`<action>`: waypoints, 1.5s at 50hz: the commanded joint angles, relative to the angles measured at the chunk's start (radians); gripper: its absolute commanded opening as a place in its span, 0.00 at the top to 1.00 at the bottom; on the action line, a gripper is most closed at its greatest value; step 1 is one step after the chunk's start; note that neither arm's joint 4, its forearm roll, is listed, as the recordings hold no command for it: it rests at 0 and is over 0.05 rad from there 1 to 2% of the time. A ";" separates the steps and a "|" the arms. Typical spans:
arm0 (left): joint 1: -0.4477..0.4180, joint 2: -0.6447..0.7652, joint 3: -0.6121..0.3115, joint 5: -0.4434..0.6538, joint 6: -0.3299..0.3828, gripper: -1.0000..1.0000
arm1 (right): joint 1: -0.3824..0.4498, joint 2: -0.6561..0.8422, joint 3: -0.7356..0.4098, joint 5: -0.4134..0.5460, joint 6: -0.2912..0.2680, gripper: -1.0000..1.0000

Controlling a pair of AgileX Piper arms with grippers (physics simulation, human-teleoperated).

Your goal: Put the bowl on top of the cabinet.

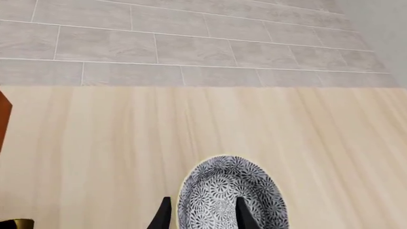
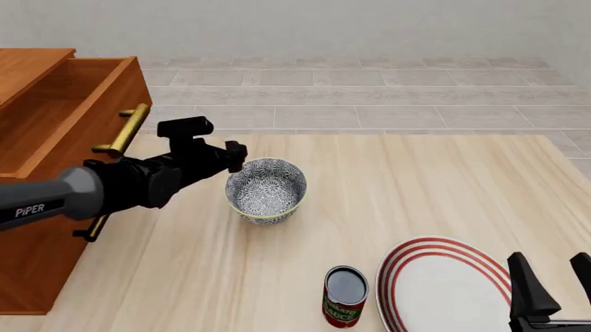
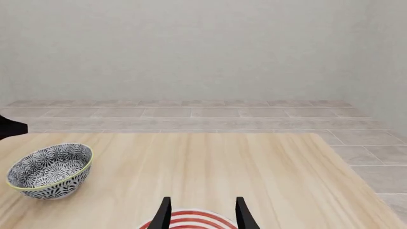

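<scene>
the bowl (image 2: 266,189) sits on the counter (image 2: 434,187) beside the cabinet (image 2: 41,138), not yet lifted. the left gripper (image 1: 201,213) straddles its rim, fingers apart. the right gripper (image 3: 201,213) hangs released over a plate (image 2: 434,287).

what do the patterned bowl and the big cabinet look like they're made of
The bowl looks like glazed ceramic: smooth white body printed with dark floral pattern and a thin yellowish rim. The cabinet looks like reddish-brown wood with visible grain, and its bar handles look like brass-coloured metal.
</scene>
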 commanded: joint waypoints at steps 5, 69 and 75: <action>0.012 0.021 -0.010 -0.008 0.005 0.00 | 0.000 0.000 0.001 0.001 0.001 0.00; 0.032 0.128 -0.050 -0.037 -0.002 0.00 | -0.002 0.000 0.001 0.000 0.000 0.00; 0.033 0.139 -0.054 -0.041 -0.001 0.00 | -0.003 0.000 0.001 0.000 0.002 0.00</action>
